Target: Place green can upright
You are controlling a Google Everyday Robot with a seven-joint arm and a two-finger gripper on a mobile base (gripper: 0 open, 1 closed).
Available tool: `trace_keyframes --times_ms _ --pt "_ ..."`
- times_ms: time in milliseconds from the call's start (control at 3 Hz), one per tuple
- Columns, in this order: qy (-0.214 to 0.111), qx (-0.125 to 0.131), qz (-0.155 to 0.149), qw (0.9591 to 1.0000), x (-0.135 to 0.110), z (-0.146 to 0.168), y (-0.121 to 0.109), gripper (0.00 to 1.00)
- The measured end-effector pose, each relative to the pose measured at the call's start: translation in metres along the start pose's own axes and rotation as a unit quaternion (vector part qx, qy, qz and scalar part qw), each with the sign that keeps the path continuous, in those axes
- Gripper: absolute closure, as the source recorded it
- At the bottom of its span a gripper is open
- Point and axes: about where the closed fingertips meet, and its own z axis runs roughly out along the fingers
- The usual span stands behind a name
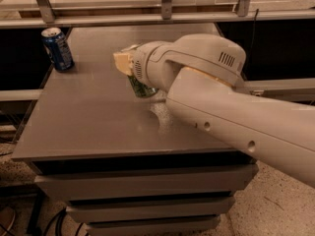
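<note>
The green can [142, 88] shows only as a small patterned green patch under the end of my white arm, near the middle of the grey table [88, 117]. It looks tilted, with its lower end close to the tabletop. My gripper [131, 75] sits right over it and appears shut on it. A pale yellow finger pad [122, 63] sticks out to the left. The rest of the can is hidden behind the arm.
A dark blue can [57, 48] stands upright at the table's back left corner. My thick arm [231, 117] crosses the right half of the table. A metal rail [162, 17] runs behind the table, and drawers [147, 186] sit below its front edge.
</note>
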Motion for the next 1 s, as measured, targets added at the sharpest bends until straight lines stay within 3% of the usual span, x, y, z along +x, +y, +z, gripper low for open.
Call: trace_keyframes --times_ms 1000 --pt "-0.058 -0.07 0.017 0.9957 -0.0124 0.0078 0.0013 1.0"
